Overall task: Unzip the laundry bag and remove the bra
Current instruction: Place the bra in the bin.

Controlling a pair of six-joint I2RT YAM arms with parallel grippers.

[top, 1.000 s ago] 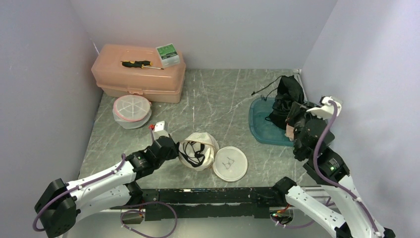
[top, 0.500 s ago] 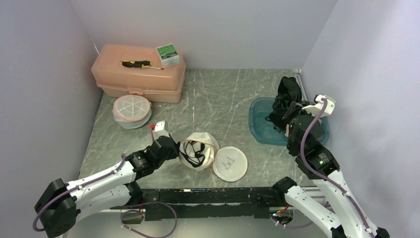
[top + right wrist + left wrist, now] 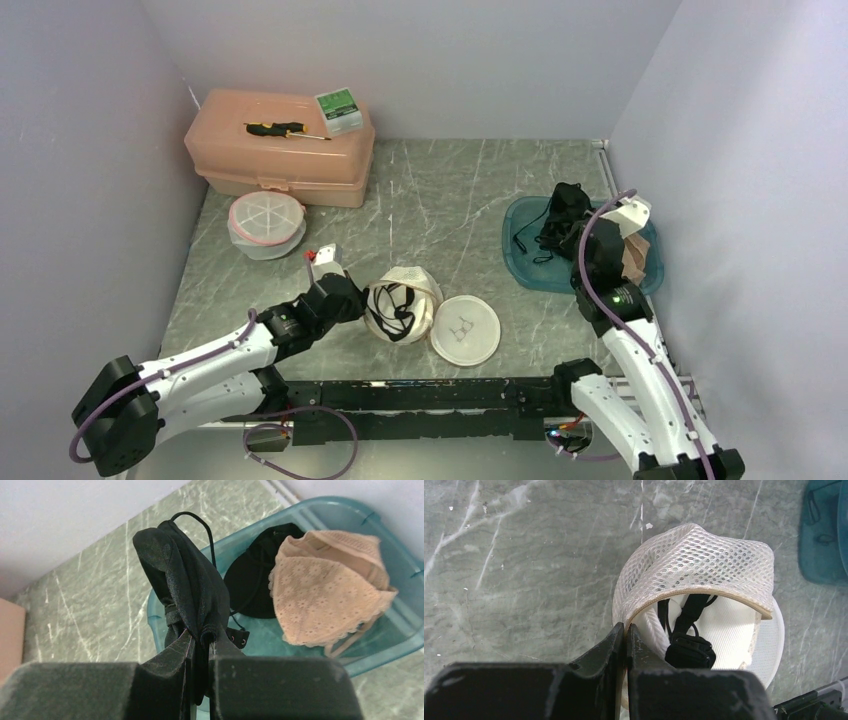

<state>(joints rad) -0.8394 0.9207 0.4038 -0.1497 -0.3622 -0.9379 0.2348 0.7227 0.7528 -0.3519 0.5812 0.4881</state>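
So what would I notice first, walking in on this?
Probably the right pincer clamped on a glossy black bra, dangling it above the teal plastic tray on the right, where a beige lace bra lies. Near the front, the left pincer pinches the rim of an open white mesh laundry bag with black straps inside.

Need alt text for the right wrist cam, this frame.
The right pincer is shut on a bunched black bra, holding it up over a teal tray. A beige lace bra lies in the tray, which sits on a green marbled table.
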